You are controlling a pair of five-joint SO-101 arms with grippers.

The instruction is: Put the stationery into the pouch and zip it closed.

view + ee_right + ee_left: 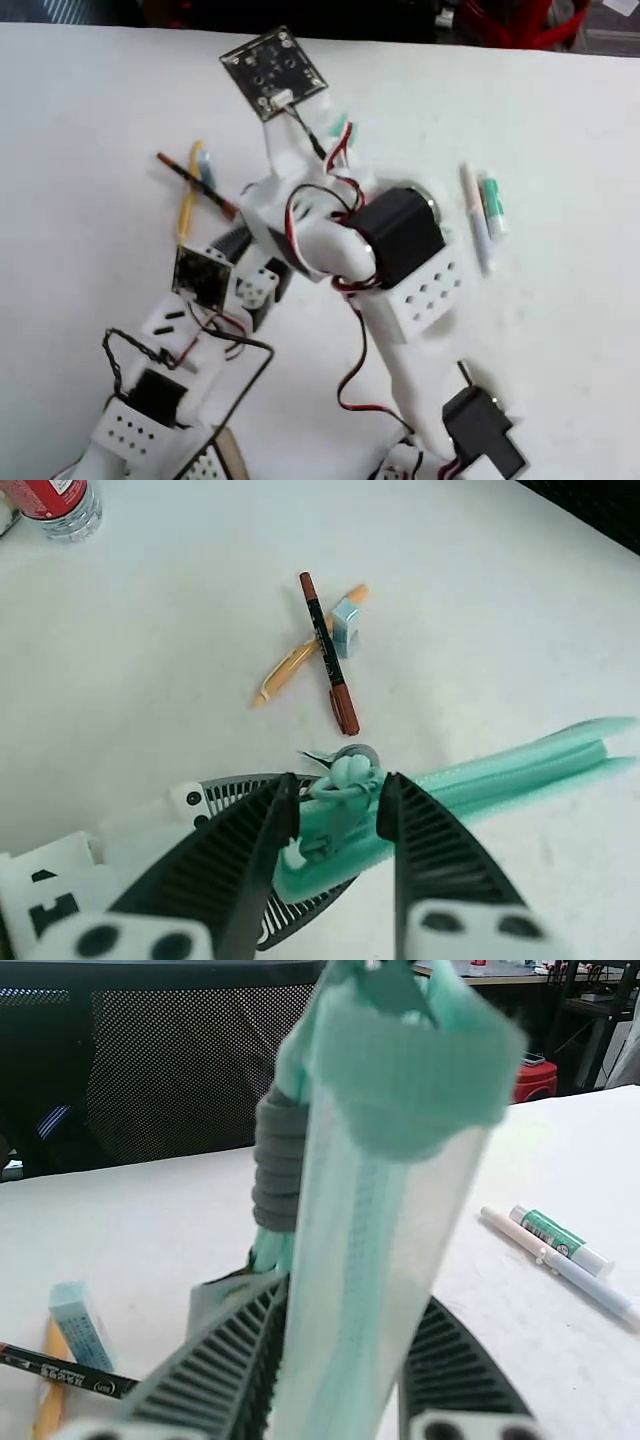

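Observation:
The teal pouch (pixel 380 1240) is tilted up off the table, with my left gripper (pixel 350 1300) shut on its near end. From above, my right gripper (pixel 338 785) has its fingers apart on either side of the pouch's (pixel 500 775) knotted zip pull (pixel 347 775), over the left gripper's ribbed fingers (pixel 235 792). A brown pen (pixel 325 650), yellow pencil (pixel 290 665) and blue eraser (pixel 345 625) lie crossed together on the table. On the far side of the arms lie a white pen (pixel 474 215) and a green-labelled marker (pixel 492 205).
A bottle (pixel 55 500) stands at the table's corner. Loose cables (pixel 350 370) trail from both arms near the front edge. A black mesh chair (pixel 150 1060) is behind the table's far edge. White tabletop (pixel 560 330) lies open on the right.

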